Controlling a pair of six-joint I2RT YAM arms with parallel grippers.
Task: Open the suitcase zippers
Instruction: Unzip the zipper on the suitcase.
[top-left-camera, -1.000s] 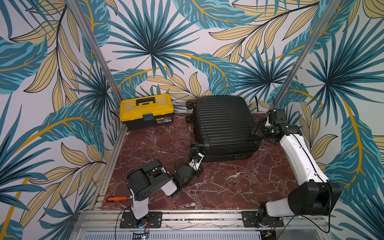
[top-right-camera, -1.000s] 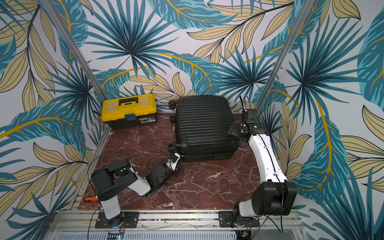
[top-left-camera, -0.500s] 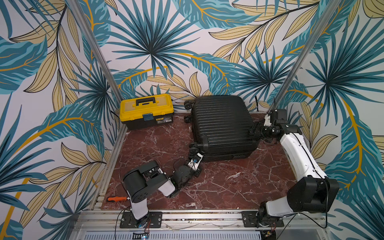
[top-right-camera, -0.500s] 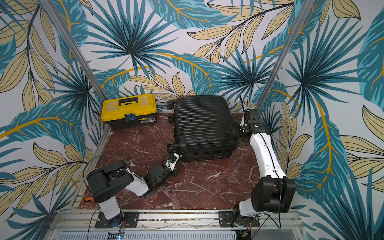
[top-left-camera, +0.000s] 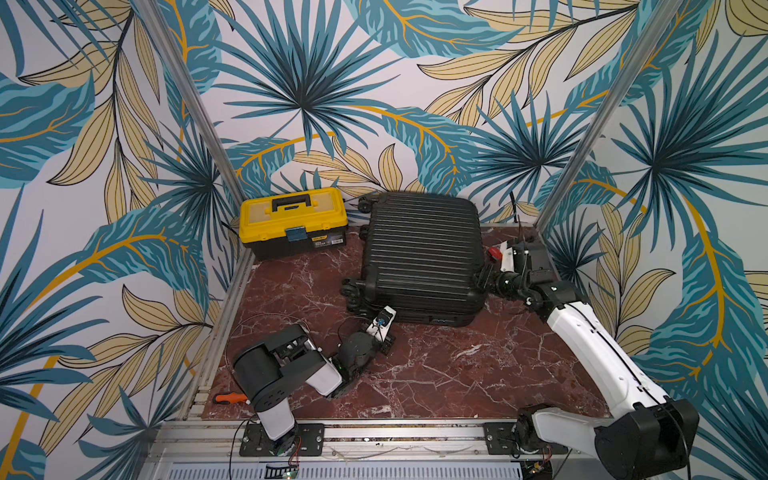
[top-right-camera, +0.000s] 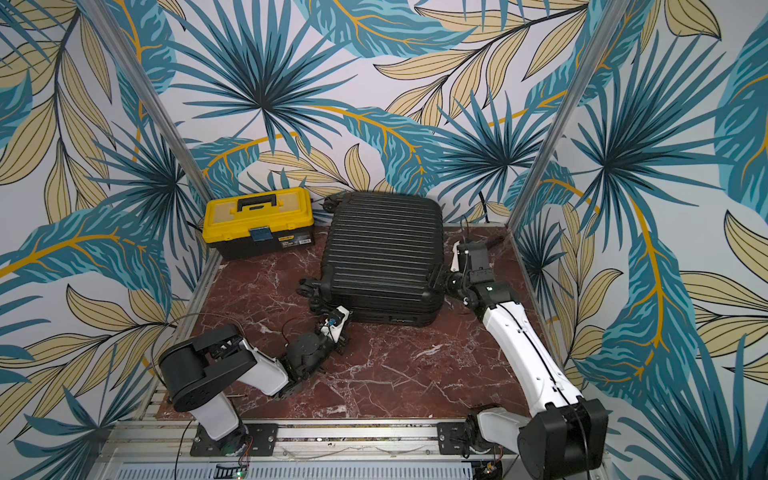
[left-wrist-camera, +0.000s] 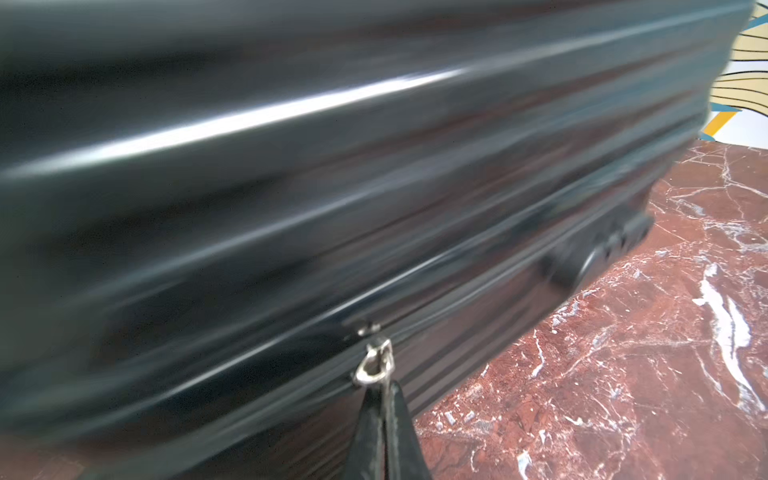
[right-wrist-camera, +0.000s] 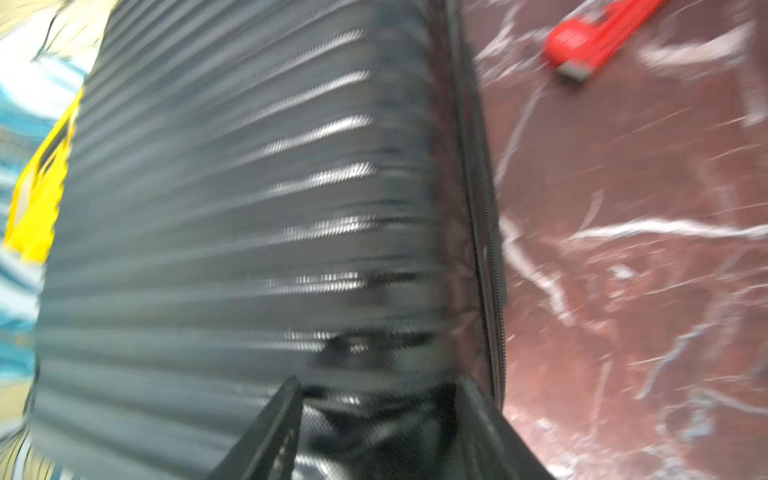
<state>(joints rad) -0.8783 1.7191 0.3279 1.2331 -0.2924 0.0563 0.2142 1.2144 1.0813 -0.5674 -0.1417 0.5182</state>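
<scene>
Just below centre in a top view, the left pincer (top-left-camera: 387, 315) is clamped shut on the zipper pull (left-wrist-camera: 374, 365), low at the case's near side, probably to drag it along the zipper track (left-wrist-camera: 478, 286). At centre-right the right pincer (right-wrist-camera: 378, 384) has its jaws apart astride the case's edge, likely to brace it; contact unclear. The black ribbed suitcase (top-left-camera: 422, 249) lies flat mid-frame on the marble counter (top-left-camera: 457, 374), with the yellow toolbox (top-left-camera: 293, 222) to its upper left.
</scene>
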